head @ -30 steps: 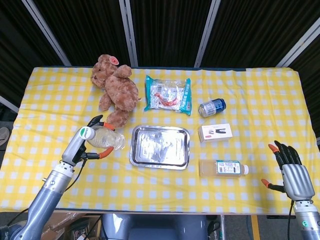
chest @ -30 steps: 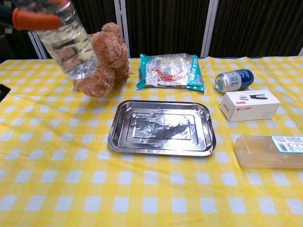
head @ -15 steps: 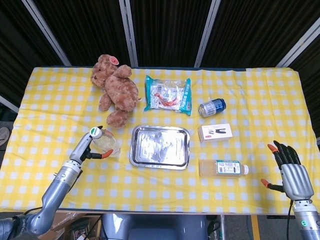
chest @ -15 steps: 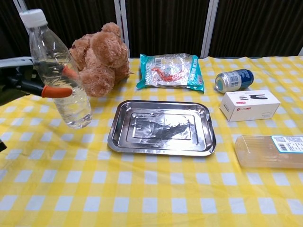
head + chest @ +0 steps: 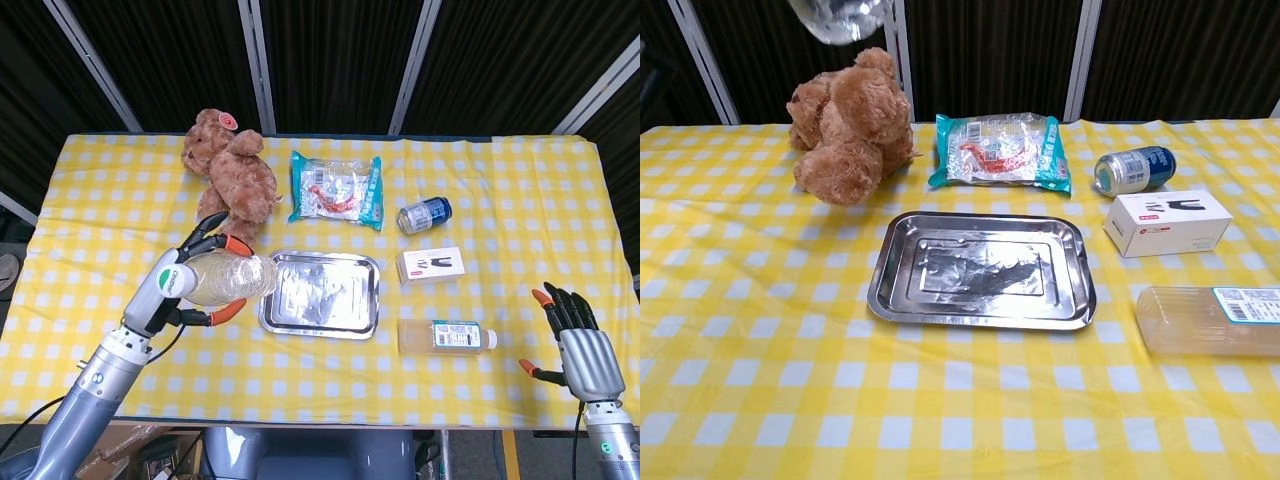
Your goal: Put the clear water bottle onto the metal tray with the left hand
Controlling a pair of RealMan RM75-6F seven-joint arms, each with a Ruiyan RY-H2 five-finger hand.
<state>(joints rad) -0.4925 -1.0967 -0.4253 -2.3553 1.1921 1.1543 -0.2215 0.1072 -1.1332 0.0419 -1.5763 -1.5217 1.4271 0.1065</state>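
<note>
Head view: left hand grips the clear water bottle, held upright at a tilt just left of the metal tray. Right hand far right of the tray, fingers apart, holding nothing.

Chest view: only the bottle's base shows, high above the tray, at the top edge.

Bright, even overhead light, soft shadows.
The tray shows dull glare on its foil-like floor; the backdrop stays dark, and the bottle at the chest view's top edge is blurred.
</note>
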